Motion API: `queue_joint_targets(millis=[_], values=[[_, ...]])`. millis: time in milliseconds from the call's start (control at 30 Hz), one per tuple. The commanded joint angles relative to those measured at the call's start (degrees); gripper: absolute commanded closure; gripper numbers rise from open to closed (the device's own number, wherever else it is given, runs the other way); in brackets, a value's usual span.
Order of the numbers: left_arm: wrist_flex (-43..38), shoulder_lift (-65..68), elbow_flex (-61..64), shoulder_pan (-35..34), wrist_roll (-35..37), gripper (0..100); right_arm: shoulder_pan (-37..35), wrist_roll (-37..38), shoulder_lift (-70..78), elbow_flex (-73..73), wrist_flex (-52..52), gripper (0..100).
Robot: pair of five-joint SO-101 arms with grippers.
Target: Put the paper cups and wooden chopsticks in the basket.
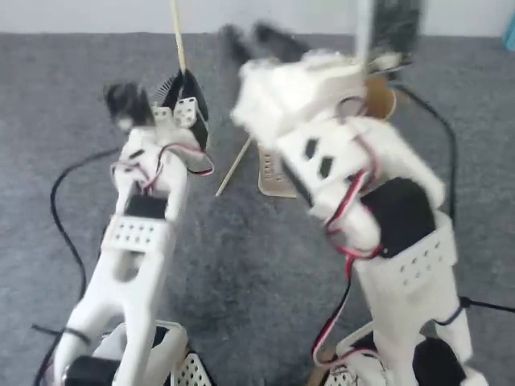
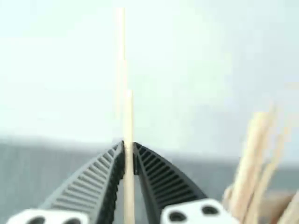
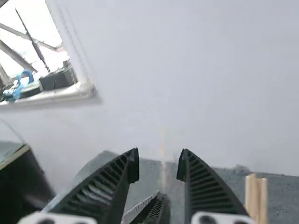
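Your left gripper (image 2: 128, 149) is pressed together on a single wooden chopstick (image 2: 122, 70), pinched right at the fingertips. The stick's long axis runs straight on from the gripper, out past the tips toward the wall, close to level above the grey counter (image 1: 241, 273).

Your right gripper (image 3: 158, 163) is spread and holds nothing. The left gripper's tips and its stick sit just ahead of it, between its open fingers.

Off to the side of the left gripper stands a bundle of chopsticks (image 2: 254, 158), near a tan slotted thing that is probably the basket (image 1: 273, 178).

This looks like the carry step for one chopstick. Next you likely need to swing the left gripper over the basket, lower the stick inside the rim, then release it, keeping clear of the right arm.
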Motion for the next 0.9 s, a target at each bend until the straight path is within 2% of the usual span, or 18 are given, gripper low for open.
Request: queue_joint_targets(millis=[0, 67, 167, 267, 367, 600, 667, 800, 867], values=[[-21.3, -5.4, 2.7, 2.0, 0.8, 99, 6.2, -6.9, -0.2, -0.4, -2.5, 85.8], [-21.2, -5.2, -0.7, 3.6, 0.8, 99, 8.0, -10.2, -0.2, -0.4, -2.4, 85.8], [-16.8, -2.9, -8.3, 8.0, 0.6, 99, 9.5, -13.5, -0.2, -0.2, -2.4, 85.8], [-11.9, 1.0, -16.3, 11.7, 0.4, 99, 10.4, -15.2, -0.9, 1.3, -2.7, 85.8], [-11.1, 5.8, -21.8, 14.0, 0.4, 99, 10.6, -15.5, -0.9, 1.3, -2.7, 85.8], [-11.2, 15.8, -24.3, 17.4, 0.4, 99, 10.7, -15.5, -0.9, 1.3, -2.6, 85.8], [-13.0, 18.0, -24.2, 18.4, 0.6, 99, 10.7, -15.5, -0.9, 1.3, -2.6, 85.8], [-22.6, 20.7, -20.5, 20.0, 0.7, 99, 10.7, -15.3, -0.9, 1.3, -2.5, 85.8], [-23.1, 21.4, -19.4, 20.0, 0.7, 99, 10.7, -15.2, -0.9, 1.4, -2.5, 85.8]])
